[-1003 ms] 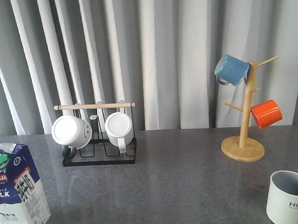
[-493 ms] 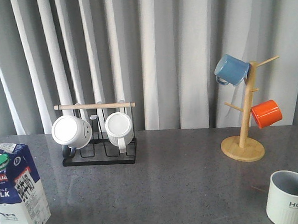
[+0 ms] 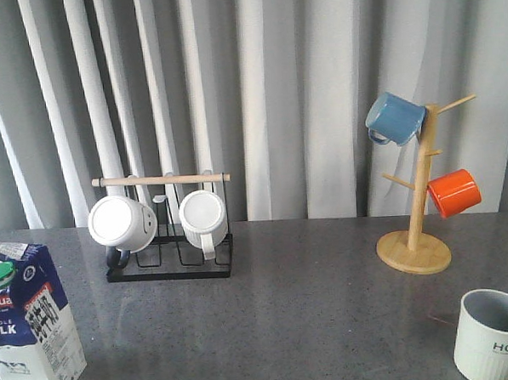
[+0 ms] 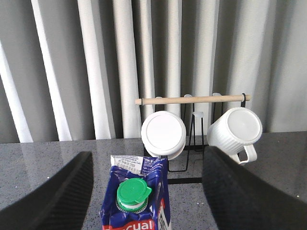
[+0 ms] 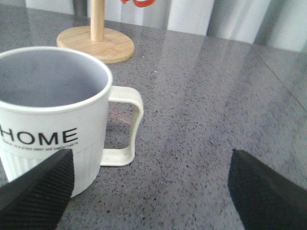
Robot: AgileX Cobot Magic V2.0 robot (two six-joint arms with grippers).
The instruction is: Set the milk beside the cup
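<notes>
The milk (image 3: 29, 325), a blue-and-white carton with a green cap, stands at the table's near left corner. In the left wrist view the milk (image 4: 136, 196) sits between the partly open fingers of my left gripper (image 4: 148, 201), untouched on either side. The cup (image 3: 493, 335), a pale smooth mug marked "HOME", stands at the near right. In the right wrist view the cup (image 5: 48, 115) is close in front of one finger (image 5: 38, 194) of my open, empty right gripper (image 5: 148, 191). Neither gripper shows in the front view.
A black wire rack (image 3: 167, 237) with a wooden bar holds two white mugs (image 3: 124, 222) at the back left. A wooden mug tree (image 3: 416, 232) at the back right carries a blue mug (image 3: 393, 119) and an orange mug (image 3: 454, 192). Curtains hang behind the grey table (image 3: 311, 306).
</notes>
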